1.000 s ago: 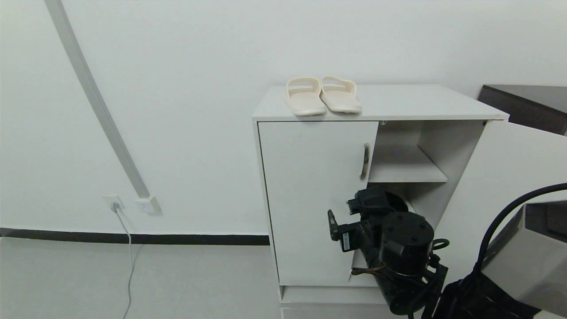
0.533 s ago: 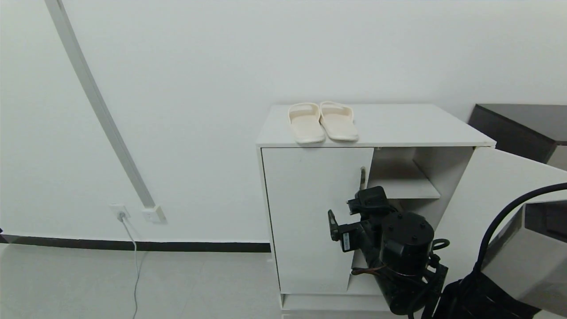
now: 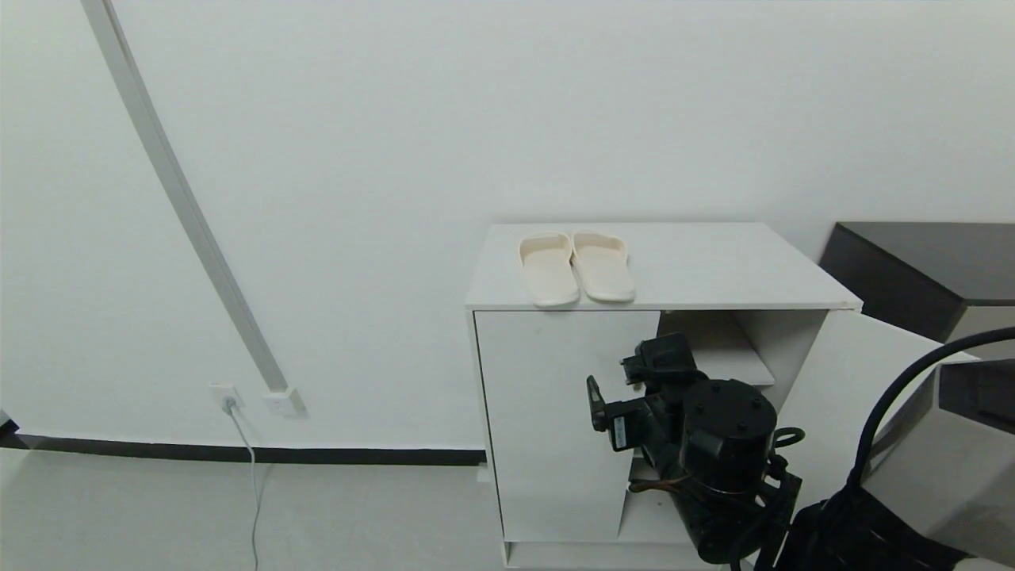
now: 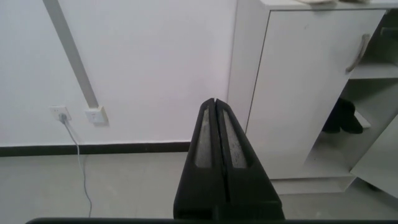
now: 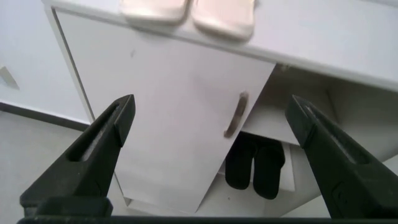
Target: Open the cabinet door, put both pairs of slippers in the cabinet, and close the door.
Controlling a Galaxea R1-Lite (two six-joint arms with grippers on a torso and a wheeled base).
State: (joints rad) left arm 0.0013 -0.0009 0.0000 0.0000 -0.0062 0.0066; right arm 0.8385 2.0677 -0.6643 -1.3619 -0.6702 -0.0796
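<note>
A cream pair of slippers (image 3: 575, 266) lies on top of the white cabinet (image 3: 714, 270), near its left front edge. The cabinet's left door (image 3: 555, 412) is closed and its right door (image 3: 840, 396) stands swung open. A black pair of slippers (image 5: 258, 165) sits on the lower shelf inside. My right gripper (image 5: 211, 102) is open and empty, held in front of the cabinet and below the cream pair (image 5: 186, 9). My left gripper (image 4: 214, 102) is shut with nothing in it, low down and off to the cabinet's left.
A dark piece of furniture (image 3: 920, 270) stands right of the cabinet, behind the open door. A wall socket with a hanging cable (image 3: 226, 394) and a slanted grey conduit (image 3: 174, 190) are on the left wall. Open floor lies to the cabinet's left.
The whole head view has shifted: the cabinet and slippers now sit lower and look smaller, so the camera has moved. The right arm holds the same spot in the picture.
</note>
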